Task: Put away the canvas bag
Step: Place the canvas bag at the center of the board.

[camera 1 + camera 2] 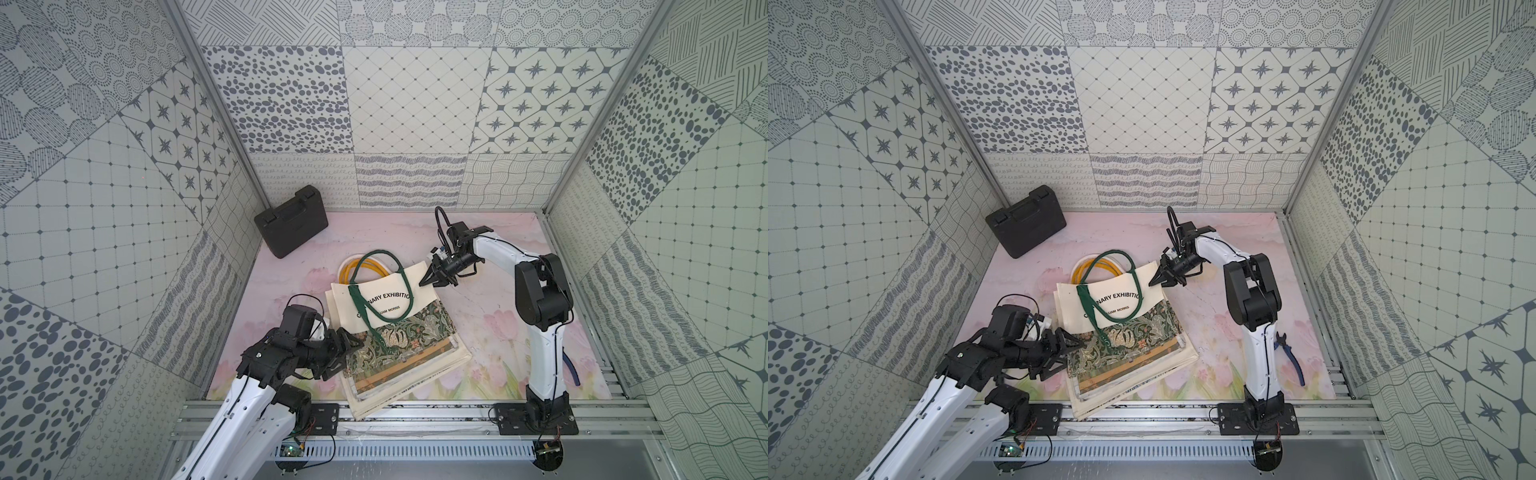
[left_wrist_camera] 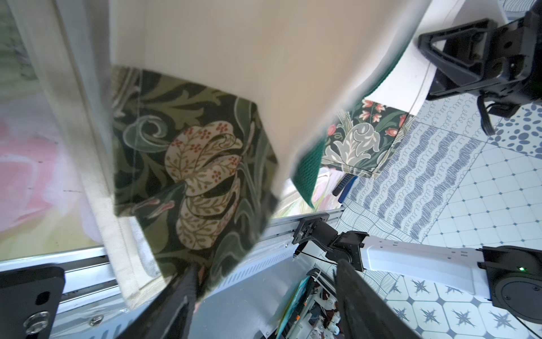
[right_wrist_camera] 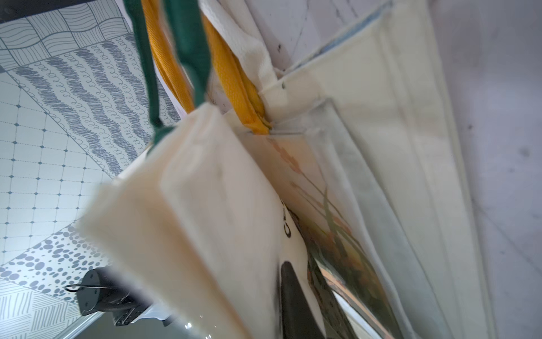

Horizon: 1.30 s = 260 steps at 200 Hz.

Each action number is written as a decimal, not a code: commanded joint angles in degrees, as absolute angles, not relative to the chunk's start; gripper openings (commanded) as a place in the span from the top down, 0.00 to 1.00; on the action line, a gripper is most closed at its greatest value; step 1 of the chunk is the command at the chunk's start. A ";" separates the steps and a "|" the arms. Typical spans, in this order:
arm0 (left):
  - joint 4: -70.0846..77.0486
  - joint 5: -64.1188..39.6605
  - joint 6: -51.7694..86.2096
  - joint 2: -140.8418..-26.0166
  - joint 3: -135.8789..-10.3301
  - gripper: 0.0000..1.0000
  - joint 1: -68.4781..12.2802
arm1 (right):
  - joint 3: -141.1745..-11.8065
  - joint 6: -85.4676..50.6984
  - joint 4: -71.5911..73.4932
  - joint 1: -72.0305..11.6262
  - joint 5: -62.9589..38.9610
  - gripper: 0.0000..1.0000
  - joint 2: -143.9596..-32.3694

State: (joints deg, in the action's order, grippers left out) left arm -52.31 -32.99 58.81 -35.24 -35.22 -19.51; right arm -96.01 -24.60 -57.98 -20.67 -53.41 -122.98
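The left gripper (image 1: pixel 345 354) stands at the 7 o'clock corner of the cream canvas bag with a green flower print and dark green handles (image 1: pixel 415 332). Its jaws are apart; in the left wrist view the printed corner lies beside one finger (image 2: pixel 173 299) and is not pinched.

The bag lies flat near the middle of the pink flowered tabletop (image 1: pixel 490 299), a little toward 6 o'clock, on top of a pile of other cream bags (image 1: pixel 395 390). The right gripper (image 1: pixel 430 279) is at the bag's 1 o'clock corner. In the right wrist view cloth lies against one finger, but I cannot tell whether the jaws clamp it.

I judge the bag light, soft and limp. It will sag and fold when lifted, and will not slip much. Two opposite corners, or the green handles (image 1: pixel 376 253), seem the best places to hold. Pinch only the top layer, otherwise the bags below could come up too.

Around it:
- A black plastic carry case (image 1: pixel 291 222) lies at 10 o'clock, well apart.
- Yellow handles (image 1: pixel 347 270) of a lower bag lie under the green ones at 11 o'clock and may tangle.
- The pile hangs over the aluminium rail (image 1: pixel 415 419) at 6 o'clock.
- Blue-handled pliers (image 1: pixel 1292 357) lie at 4 o'clock behind the right arm.
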 commanded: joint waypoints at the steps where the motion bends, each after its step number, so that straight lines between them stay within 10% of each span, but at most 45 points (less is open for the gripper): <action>1: -58.20 -25.71 50.94 -38.11 -40.35 0.22 -19.77 | -98.33 -19.54 -58.86 -20.48 -52.31 0.73 -124.54; 55: -52.58 -21.31 48.07 -47.85 -41.54 0.18 -19.51 | -92.06 -19.35 -55.80 -17.25 -44.83 0.57 -116.69; 260: -23.71 -5.53 65.31 -55.04 -21.25 0.21 -19.95 | -71.99 -25.14 -41.04 -20.38 -45.26 0.56 -110.96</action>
